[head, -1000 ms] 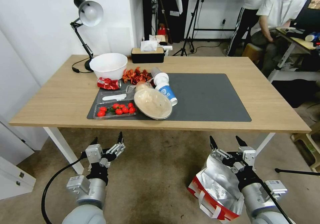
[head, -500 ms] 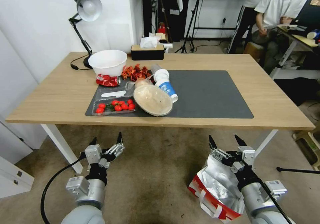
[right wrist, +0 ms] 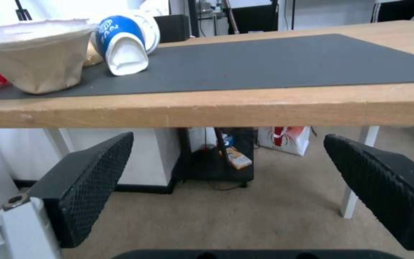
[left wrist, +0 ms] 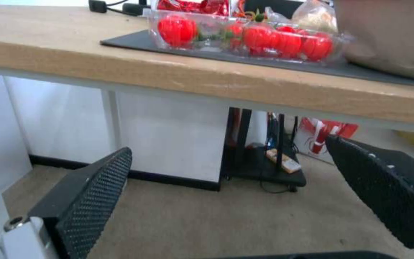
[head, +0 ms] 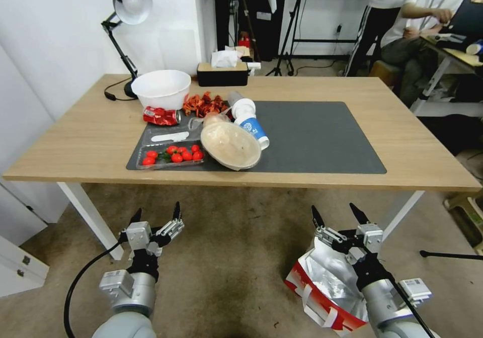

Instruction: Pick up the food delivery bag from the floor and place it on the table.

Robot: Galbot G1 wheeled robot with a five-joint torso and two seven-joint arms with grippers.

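Bag: on the floor at the robot's right, short of the table edge, mouth up, foil lining showing, white straps hanging at the near side; not yet lifted.
Step, as judged: reaching for the bag before any lift.
Doing it well: bring the right gripper down onto a strap or the stiff rim, not the loose foil; close fully before raising; lift straight until the base is above the tabletop edge; then carry forward.
Landing spot: bare right part of the mat, well apart from the bowl, cup and tomato tray crowding its left part.
Risk: soft walls may fold or slip; bag swinging into the table edge.
Right gripper: above the bag's far rim, spread wide, nothing between the fingers; contact with the rim not discernible.
Right wrist view: both pads far apart, carpet, the table edge and background things between.
Left gripper: parked low over the floor at the left, also spread wide and empty.
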